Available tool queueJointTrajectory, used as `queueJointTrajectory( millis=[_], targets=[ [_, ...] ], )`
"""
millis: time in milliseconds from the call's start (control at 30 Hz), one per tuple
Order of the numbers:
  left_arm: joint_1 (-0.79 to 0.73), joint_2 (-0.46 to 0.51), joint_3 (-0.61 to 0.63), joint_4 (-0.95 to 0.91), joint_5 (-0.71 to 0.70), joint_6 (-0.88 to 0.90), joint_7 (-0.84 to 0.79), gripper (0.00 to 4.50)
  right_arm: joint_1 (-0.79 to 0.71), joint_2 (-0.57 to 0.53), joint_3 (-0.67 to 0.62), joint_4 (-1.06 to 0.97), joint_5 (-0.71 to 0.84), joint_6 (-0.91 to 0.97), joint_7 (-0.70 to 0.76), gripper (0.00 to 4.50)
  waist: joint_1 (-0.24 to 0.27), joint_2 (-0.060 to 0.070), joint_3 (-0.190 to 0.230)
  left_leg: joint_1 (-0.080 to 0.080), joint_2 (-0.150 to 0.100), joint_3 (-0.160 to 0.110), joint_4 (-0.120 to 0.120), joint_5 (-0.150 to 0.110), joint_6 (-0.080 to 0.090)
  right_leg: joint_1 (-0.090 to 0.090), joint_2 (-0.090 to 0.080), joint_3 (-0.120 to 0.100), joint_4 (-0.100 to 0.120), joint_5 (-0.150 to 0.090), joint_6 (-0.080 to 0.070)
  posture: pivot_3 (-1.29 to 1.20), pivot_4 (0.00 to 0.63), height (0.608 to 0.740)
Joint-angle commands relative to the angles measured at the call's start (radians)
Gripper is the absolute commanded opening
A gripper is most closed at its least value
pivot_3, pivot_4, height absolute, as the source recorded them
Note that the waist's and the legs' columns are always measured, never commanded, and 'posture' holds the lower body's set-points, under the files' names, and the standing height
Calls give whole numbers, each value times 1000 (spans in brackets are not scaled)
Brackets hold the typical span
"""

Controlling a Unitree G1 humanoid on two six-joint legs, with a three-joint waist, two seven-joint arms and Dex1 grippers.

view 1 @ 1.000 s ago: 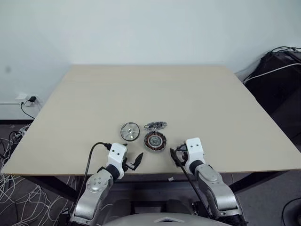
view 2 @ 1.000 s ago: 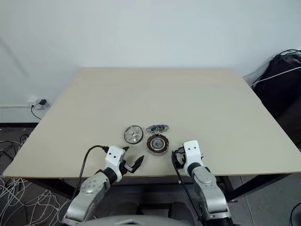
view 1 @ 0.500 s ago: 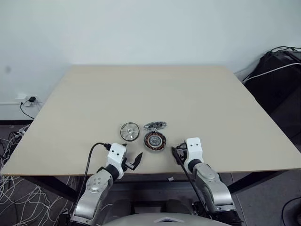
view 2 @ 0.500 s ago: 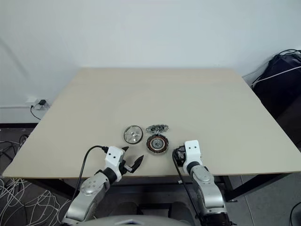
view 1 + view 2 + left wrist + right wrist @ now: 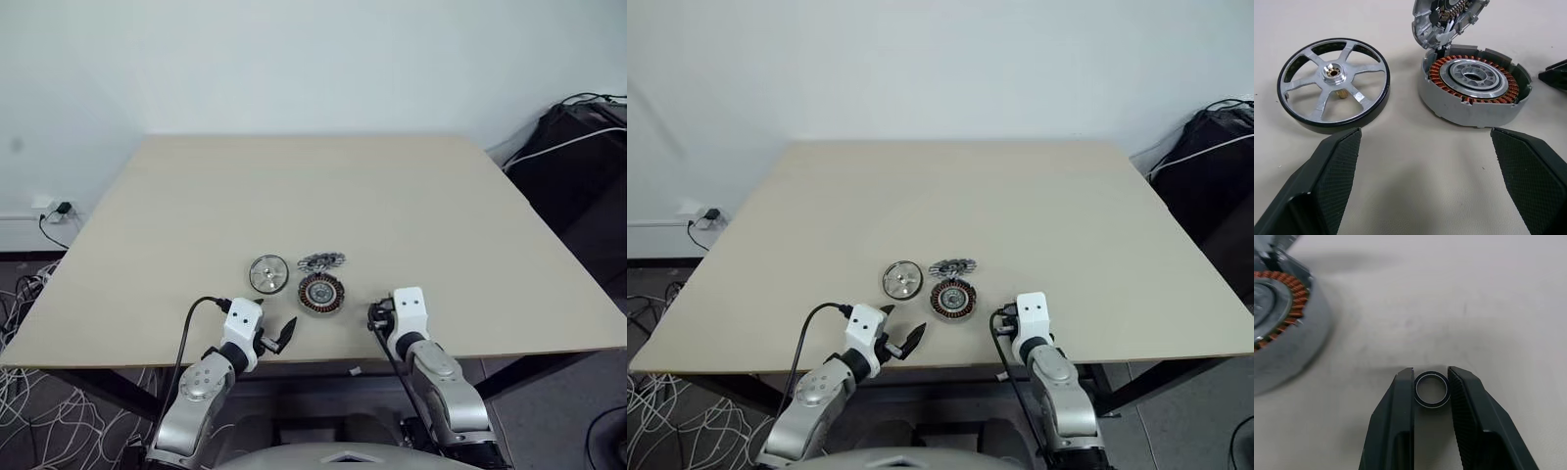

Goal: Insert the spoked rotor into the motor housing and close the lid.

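Observation:
The spoked rotor (image 5: pixel 1334 83), silver spokes up inside a dark rim, lies on the table near the front edge, left of the motor housing (image 5: pixel 1474 88) with its copper windings. The lid (image 5: pixel 322 260) leans up at the housing's far side. My left gripper (image 5: pixel 1425 134) is open, its fingers spread wide just short of both parts and touching neither. My right gripper (image 5: pixel 1431 371) sits to the right of the housing, shut on a small dark-rimmed metal ring (image 5: pixel 1432 404).
The tan table (image 5: pixel 392 196) stretches far behind the parts. Its front edge runs just under both grippers. A black bag with cables (image 5: pixel 578 147) sits off the table's back right, and loose white cables (image 5: pixel 39 421) lie on the floor at the left.
My right gripper's fingers have closed from open onto the small metal ring. The left gripper and the motor parts have stayed where they were.

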Motion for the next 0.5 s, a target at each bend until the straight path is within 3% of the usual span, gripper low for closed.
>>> queueJointTrajectory(
  millis=[33,500],
  targets=[
    [-15,0,0,-10,4,-24,-2,4500,-54,2,38,-112,-5,-2,15,690,-6,0,0,-1,0,0,0,0,0,-1,0,0,0,0,0,0,0,740],
    [-8,-5,3,-14,4,-27,4,4500,-187,3,180,-29,-29,43,78,690,-10,0,0,-1,0,0,0,0,0,-2,0,0,0,0,0,0,0,740]
  ],
)
